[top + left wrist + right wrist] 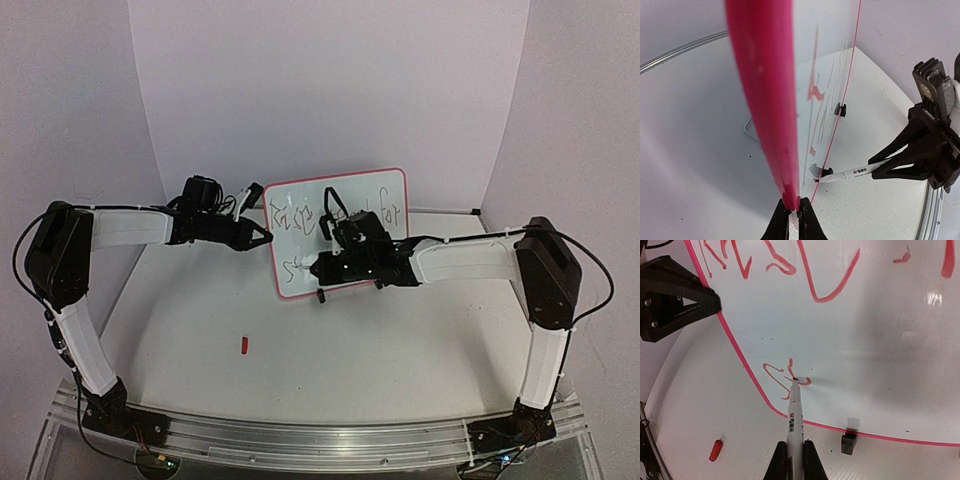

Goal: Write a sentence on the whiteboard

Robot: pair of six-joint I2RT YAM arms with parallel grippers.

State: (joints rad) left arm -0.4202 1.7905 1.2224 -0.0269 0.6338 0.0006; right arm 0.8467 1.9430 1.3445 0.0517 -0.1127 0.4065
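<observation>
The whiteboard (300,250) is standing tilted at the back of the surface (400,350). The left tool (268,236) is pinching its left edge, with the fingers closed tight on the red frame. The right tool (318,268) is clamping a marker (795,412) – its tip is touching the board's lower left, at the second line of the sentence (774,371). A red cap (245,345) is lying on the surface, well apart.

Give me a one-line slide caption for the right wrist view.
Right gripper holds the white marker tip-down on the whiteboard, at the lower line of the sentence; left gripper pinches the frame.
</observation>
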